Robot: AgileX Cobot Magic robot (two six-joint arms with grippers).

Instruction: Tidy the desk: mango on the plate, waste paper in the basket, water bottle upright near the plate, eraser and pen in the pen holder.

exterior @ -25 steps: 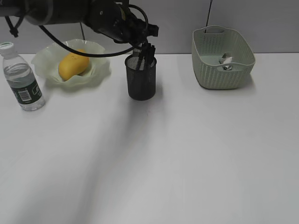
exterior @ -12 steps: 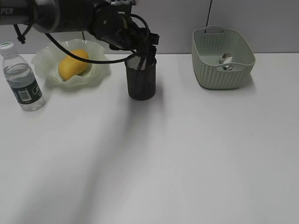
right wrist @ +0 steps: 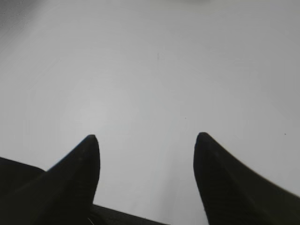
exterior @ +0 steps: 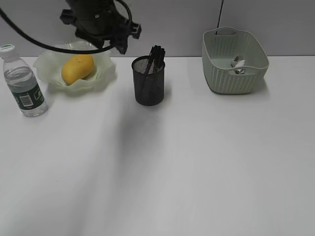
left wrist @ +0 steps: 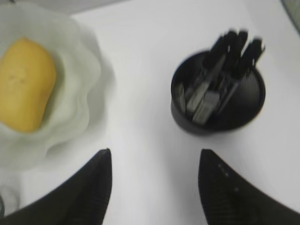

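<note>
Fingers of the left gripper (left wrist: 154, 187) spread apart and empty, poised above the bare worktop (exterior: 197, 162) between plate (left wrist: 89, 70) and pen holder (left wrist: 218, 101), touching neither. Fingers of the right gripper (right wrist: 145, 183) likewise apart and empty, over plain white surface, out of the exterior view. Directly ahead of the left fingers: black mesh pen holder with several dark pens (left wrist: 234, 47) standing in it; eraser not distinguishable among the contents. To the left: mango (left wrist: 23, 91) lying in the ruffled green plate. Exterior view: water bottle (exterior: 22, 81) upright, capped, just beside the plate's left edge; basket (exterior: 234, 61) at the far right, well apart from the rest, with crumpled waste paper (exterior: 238, 65) inside. Judged progress: mango, paper, bottle and pens all in place; task apparently complete or nearly so, with only the eraser's whereabouts unconfirmed. No loose items visible on the worktop. Obstructions: none evident; left arm (exterior: 98, 19) hanging above the plate, its cable looping over the rear edge.
</note>
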